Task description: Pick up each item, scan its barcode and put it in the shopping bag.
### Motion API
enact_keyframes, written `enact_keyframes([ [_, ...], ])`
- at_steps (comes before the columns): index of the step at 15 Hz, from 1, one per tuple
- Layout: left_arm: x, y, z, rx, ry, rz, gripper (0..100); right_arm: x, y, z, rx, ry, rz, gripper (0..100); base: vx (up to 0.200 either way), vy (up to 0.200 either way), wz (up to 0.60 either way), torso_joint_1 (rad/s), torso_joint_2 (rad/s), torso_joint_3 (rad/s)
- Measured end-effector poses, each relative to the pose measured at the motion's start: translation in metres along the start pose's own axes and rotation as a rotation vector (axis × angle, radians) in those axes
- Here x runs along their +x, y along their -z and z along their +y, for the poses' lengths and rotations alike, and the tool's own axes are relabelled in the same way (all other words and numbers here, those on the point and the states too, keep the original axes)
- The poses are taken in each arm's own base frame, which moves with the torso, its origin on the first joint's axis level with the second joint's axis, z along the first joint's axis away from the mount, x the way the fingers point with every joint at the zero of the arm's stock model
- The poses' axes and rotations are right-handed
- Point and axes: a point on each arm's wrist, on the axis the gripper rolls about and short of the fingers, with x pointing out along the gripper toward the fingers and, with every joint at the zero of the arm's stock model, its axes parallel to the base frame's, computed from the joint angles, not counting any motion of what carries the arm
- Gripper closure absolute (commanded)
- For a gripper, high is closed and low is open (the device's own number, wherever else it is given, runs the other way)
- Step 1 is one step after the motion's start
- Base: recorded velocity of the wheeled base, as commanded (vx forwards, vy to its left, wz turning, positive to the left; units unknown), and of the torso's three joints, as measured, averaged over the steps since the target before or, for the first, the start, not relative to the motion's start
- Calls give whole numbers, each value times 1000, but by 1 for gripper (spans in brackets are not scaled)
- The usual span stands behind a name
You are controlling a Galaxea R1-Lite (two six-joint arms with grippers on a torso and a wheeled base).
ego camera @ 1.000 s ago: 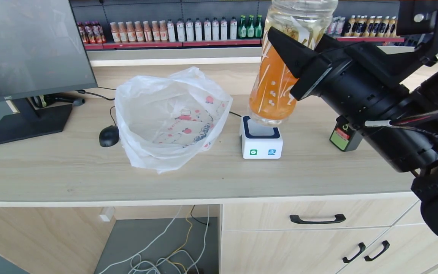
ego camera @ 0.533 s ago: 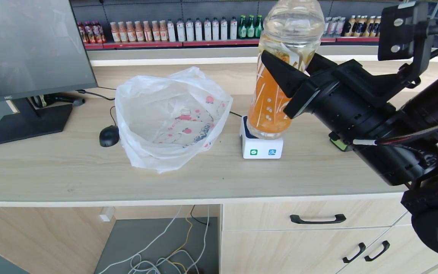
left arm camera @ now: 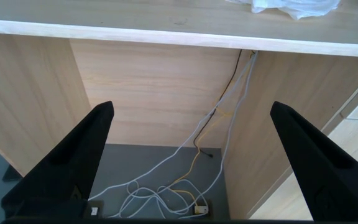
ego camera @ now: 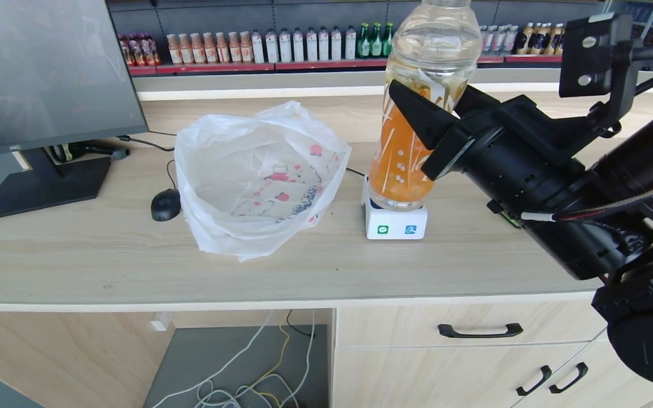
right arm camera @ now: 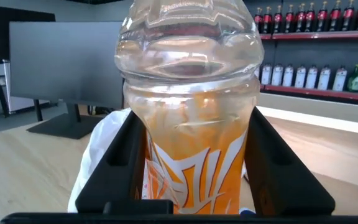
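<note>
My right gripper (ego camera: 431,105) is shut on a clear bottle (ego camera: 411,147) with an orange label, gripping it around the upper body. The bottle stands nearly upright, its base right over the top of the small white barcode scanner (ego camera: 395,222) on the wooden counter (ego camera: 304,266); I cannot tell whether they touch. In the right wrist view the bottle (right arm camera: 188,124) sits between the black fingers (right arm camera: 114,162). The white plastic shopping bag (ego camera: 258,170) lies open just left of the scanner. My left gripper (left arm camera: 191,162) hangs open higher than the counter top, holding nothing.
A monitor (ego camera: 49,73) on its stand and a black mouse (ego camera: 165,205) sit left of the bag. A small green item (ego camera: 508,218) peeks out behind my right arm. Drawers with black handles (ego camera: 479,330) are under the counter, and loose cables (left arm camera: 185,186) lie on the floor.
My right gripper has lowered the bottle and brought it more upright, so its base now sits just over the scanner. The head camera shifted slightly.
</note>
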Motion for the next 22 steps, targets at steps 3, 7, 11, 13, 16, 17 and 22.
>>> enact_keyframes([
  [3,0,0,0,-1,1,0,0,2,6,2,3,-5,16,100,0,200,0,1,1,-2],
  [7,0,0,0,-3,1,0,0,8,10,2,2,-2,14,100,0,200,0,5,2,5],
  [11,0,0,0,0,1,0,0,14,15,2,-2,0,14,100,0,100,0,6,1,2],
  [13,0,0,0,1,1,0,0,20,14,1,-4,0,1,100,0,0,0,0,0,0],
  [16,0,0,0,1,2,0,0,35,13,-1,-6,6,3,100,0,0,0,0,0,0],
  [17,0,0,0,1,1,0,0,40,14,-2,8,4,18,100,0,0,0,0,0,0],
  [22,0,0,0,2,0,0,0,71,24,-22,77,38,-13,100,0,0,0,0,0,0],
])
